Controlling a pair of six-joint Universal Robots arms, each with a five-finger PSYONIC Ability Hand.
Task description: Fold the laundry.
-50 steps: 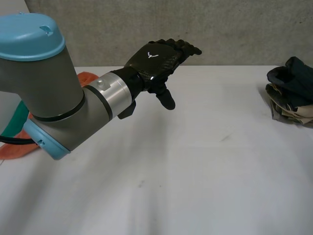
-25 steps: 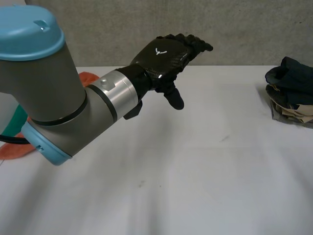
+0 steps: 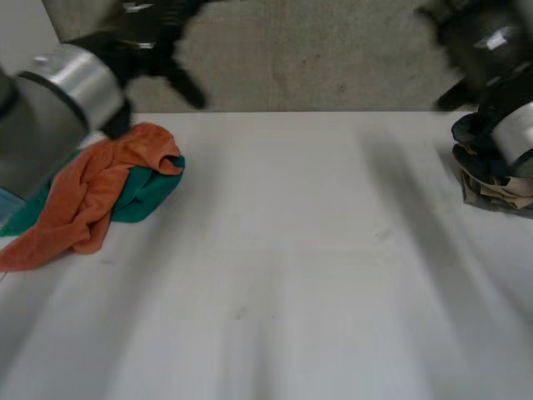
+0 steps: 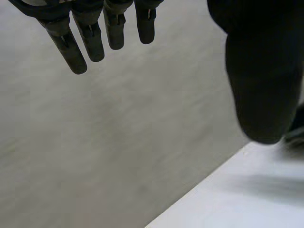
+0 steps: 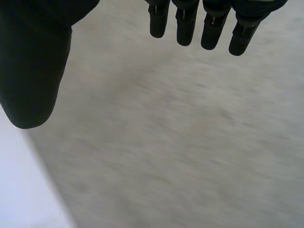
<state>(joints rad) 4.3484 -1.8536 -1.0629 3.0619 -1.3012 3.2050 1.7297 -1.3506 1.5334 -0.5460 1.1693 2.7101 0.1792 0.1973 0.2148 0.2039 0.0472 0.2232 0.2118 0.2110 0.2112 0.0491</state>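
Evidently nothing had yet been grasped. The orange cloth [image 3: 92, 187], tangled with a green cloth [image 3: 146, 193], was found crumpled at the table's [image 3: 300, 275] left side, just below the raised left hand [image 4: 260, 76] (its long axis ran from far edge toward the near-left corner). That hand was held empty, fingers straight, and was judged the nearer. The right hand [image 5: 33, 66], equally slack and empty, was raised well apart, above a dark folded pile [image 3: 491, 162].

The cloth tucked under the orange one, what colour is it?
Teal green. The green cloth shows best in the head view, under the orange cloth.
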